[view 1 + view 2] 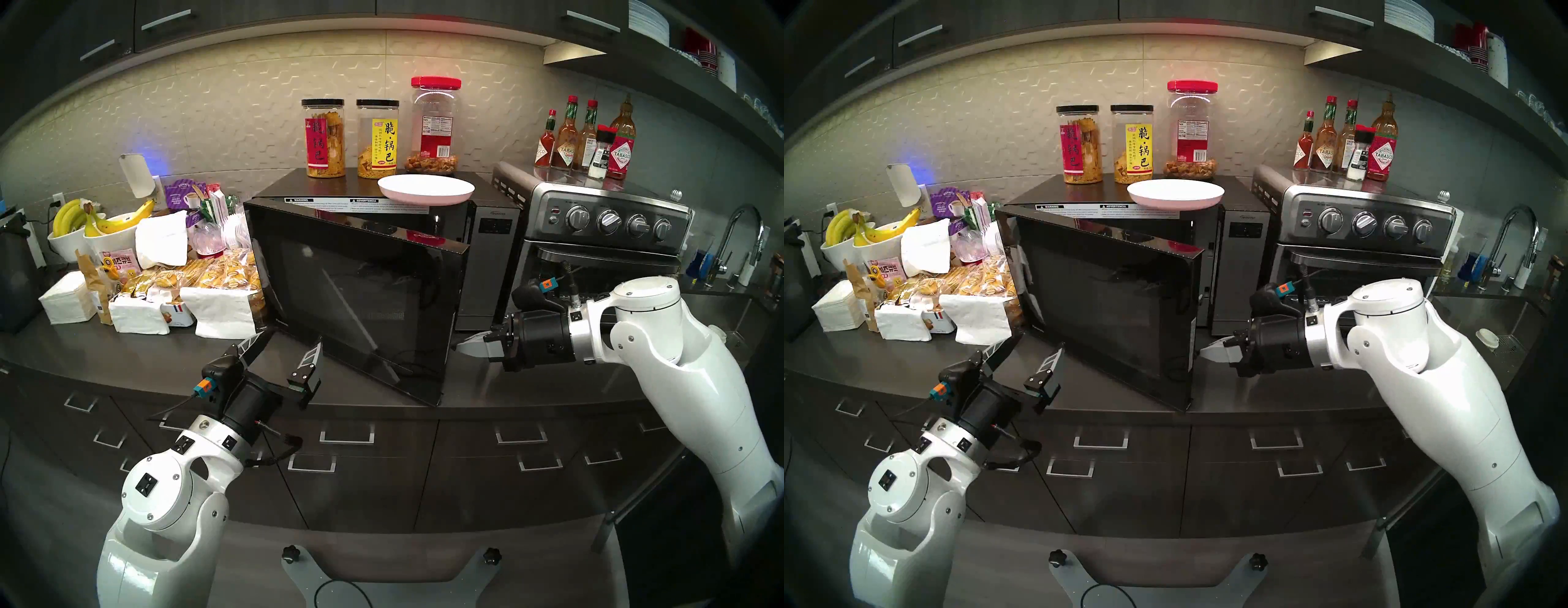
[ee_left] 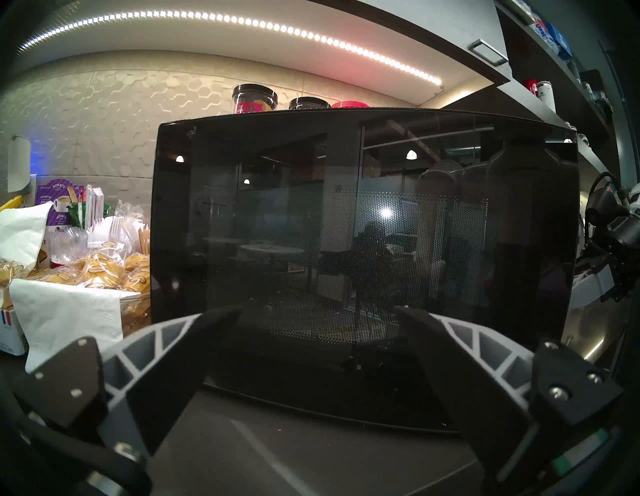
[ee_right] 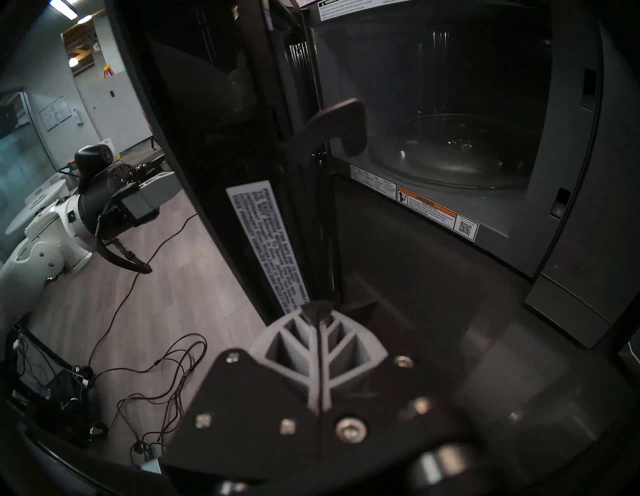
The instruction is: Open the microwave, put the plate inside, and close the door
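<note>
The microwave (image 1: 488,237) is sitting on the bench (image 1: 127,365) with its door (image 1: 356,297) standing partly open. The plate (image 1: 425,190) is resting on top of the microwave. The left gripper (image 1: 282,352) is hovering before the door, jaws spread wide and empty. The right gripper (image 1: 464,346) is pointing at the door's free edge, jaws pressed together, empty.

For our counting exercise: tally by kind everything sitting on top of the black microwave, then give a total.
Black-lidded jars: 2
Red-lidded jar: 1
White plate: 1
Total: 4
</note>
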Robot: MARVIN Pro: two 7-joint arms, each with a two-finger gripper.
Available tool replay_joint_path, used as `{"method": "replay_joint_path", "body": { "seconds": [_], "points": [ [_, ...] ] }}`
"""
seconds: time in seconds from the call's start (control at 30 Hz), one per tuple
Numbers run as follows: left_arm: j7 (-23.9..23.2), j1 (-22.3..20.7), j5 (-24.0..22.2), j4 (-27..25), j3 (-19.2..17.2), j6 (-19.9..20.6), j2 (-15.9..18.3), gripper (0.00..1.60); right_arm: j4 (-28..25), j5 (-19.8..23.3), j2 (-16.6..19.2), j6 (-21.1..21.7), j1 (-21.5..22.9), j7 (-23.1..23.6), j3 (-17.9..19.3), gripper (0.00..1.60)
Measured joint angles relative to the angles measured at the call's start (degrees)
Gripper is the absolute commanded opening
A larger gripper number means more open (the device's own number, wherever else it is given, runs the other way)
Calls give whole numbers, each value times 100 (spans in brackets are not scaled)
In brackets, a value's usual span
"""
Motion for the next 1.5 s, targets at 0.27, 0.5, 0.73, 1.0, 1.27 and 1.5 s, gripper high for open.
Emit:
{"method": "replay_joint_path", "body": {
  "seconds": [0.27,0.5,0.73,1.0,1.27,1.5],
  "points": [
    [0,0,0,0,0,0,0,160,-85,-32,105,-94,-168,44,86,0],
    [0,0,0,0,0,1,0,160,-113,-123,13,-96,-255,-336,154,0],
    [0,0,0,0,0,1,0,160,-114,-166,-152,-82,-228,-619,157,0],
    [0,0,0,0,0,1,0,160,-114,-129,-312,32,-150,-762,116,0],
    [-1,0,0,0,0,1,-1,160,-114,-143,-345,21,-49,-631,-76,0],
    [-1,0,0,0,0,1,-1,160,-108,-204,-348,-58,40,-463,-265,0]
  ]
}}
